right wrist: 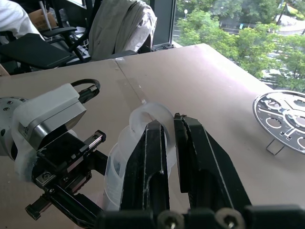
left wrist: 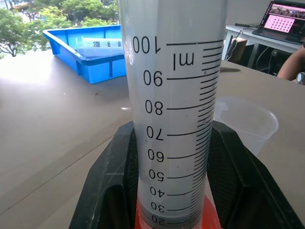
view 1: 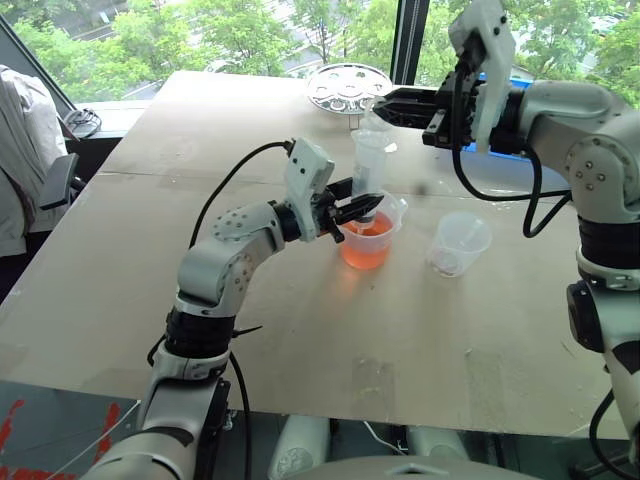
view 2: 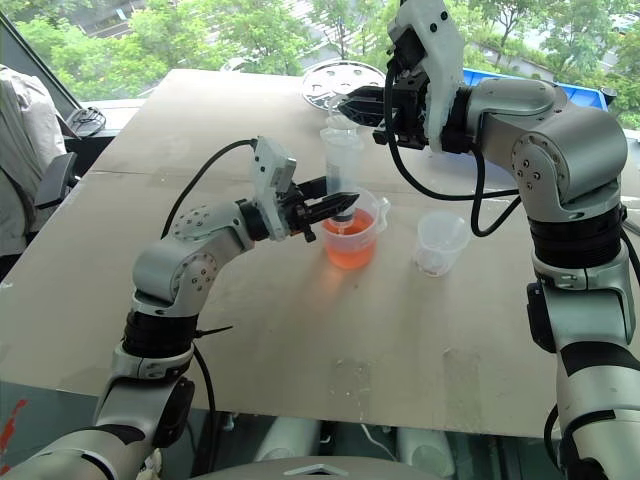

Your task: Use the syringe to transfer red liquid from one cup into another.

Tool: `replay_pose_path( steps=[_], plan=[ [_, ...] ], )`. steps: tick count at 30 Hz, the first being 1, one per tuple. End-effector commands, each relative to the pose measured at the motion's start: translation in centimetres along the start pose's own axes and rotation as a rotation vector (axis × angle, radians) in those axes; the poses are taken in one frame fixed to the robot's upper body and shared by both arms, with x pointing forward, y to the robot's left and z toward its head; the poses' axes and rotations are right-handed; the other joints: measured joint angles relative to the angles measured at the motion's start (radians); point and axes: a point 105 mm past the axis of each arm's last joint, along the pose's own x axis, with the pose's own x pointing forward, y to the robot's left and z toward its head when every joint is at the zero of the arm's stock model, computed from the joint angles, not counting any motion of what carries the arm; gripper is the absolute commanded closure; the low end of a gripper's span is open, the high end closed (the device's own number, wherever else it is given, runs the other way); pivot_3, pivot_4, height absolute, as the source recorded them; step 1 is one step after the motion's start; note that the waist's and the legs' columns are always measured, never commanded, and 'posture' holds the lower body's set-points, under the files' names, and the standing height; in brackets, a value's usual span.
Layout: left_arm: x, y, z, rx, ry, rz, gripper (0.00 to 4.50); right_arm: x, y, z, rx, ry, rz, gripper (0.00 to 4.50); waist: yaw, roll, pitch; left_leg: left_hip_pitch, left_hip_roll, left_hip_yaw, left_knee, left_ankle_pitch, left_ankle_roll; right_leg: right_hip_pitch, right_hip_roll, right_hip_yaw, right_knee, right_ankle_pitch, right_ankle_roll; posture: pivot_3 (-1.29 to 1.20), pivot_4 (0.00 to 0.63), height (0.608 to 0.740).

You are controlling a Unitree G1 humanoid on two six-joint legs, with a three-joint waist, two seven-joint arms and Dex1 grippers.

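Currently left end effector [view 1: 362, 209] clamps the barrel of the clear graduated plastic syringe [view 1: 370, 170], upright, tip in the orange-red liquid [view 1: 366, 243] of the clear handled beaker [view 1: 385, 235]. Right end effector [view 1: 385, 104] pinches its ring-shaped plunger top. Small clear tapered cup [view 1: 458, 243] sits just right of the beaker on the worktop [view 1: 180, 290].

The syringe [view 1: 370, 175] tip is lost down in the beaker [view 1: 368, 240] behind the left gripper's fingers [view 1: 352, 212]; its plunger ring hides between the right gripper [right wrist: 167, 143] fingers.
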Motion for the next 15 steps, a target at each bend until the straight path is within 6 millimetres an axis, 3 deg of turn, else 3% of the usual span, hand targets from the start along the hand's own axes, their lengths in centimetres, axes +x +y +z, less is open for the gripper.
replay_pose_path(
  steps=[1,5,15],
  plan=[
    [0.3,-1.7,-0.8,-0.008,0.045,-0.091,3.1,-1.6,-0.5,2.9,-0.129,-0.095,-0.075,4.46,0.0,0.0,0.0,0.0,0.0,0.0,0.0,0.0,0.0,0.0,0.0,0.0,0.0,0.0,0.0,0.0,0.15,0.74],
    [0.4,-1.7,-0.9,-0.007,0.055,-0.097,3.1,-1.4,0.0,2.4,-0.127,-0.089,-0.064,4.46,0.0,0.0,0.0,0.0,0.0,0.0,0.0,0.0,0.0,0.0,0.0,0.0,0.0,0.0,0.0,0.0,0.15,0.74],
    [-0.1,-1.9,-1.9,-0.027,0.109,-0.103,3.1,-1.8,-1.9,3.1,-0.135,-0.11,-0.141,4.46,0.0,0.0,0.0,0.0,0.0,0.0,0.0,0.0,0.0,0.0,0.0,0.0,0.0,0.0,0.0,0.0,0.15,0.74]
  ],
)
